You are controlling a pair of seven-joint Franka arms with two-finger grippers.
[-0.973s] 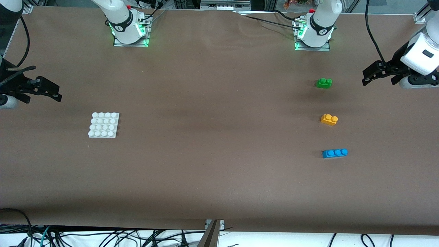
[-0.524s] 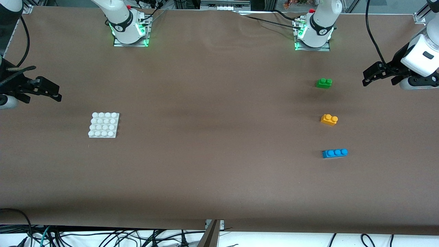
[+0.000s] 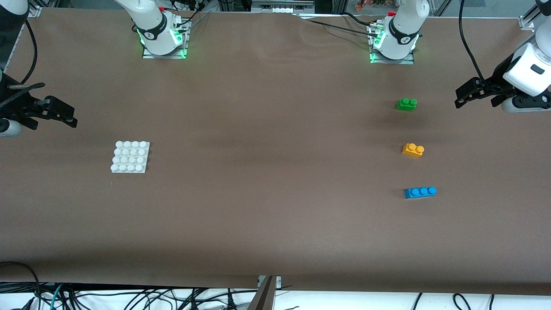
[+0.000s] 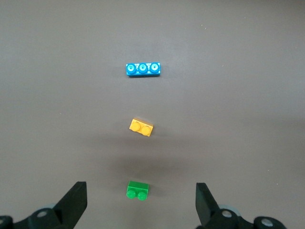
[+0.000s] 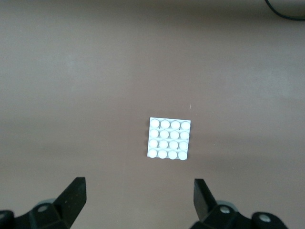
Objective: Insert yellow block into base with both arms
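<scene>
The yellow block (image 3: 413,150) (image 4: 141,127) lies on the brown table toward the left arm's end, between a green brick and a blue brick. The white studded base (image 3: 130,156) (image 5: 169,138) lies flat toward the right arm's end with nothing on it. My left gripper (image 3: 459,97) (image 4: 141,200) hangs open and empty over the table's left-arm end, level with the green brick. My right gripper (image 3: 71,116) (image 5: 138,191) hangs open and empty over the table's right-arm end, a short way from the base.
A green two-stud brick (image 3: 407,104) (image 4: 137,190) lies farther from the front camera than the yellow block. A blue three-stud brick (image 3: 420,192) (image 4: 143,69) lies nearer. Both arm bases (image 3: 162,38) (image 3: 394,43) stand at the table's back edge.
The left arm's wrist has not shifted. The bricks, the base and the right arm have not moved.
</scene>
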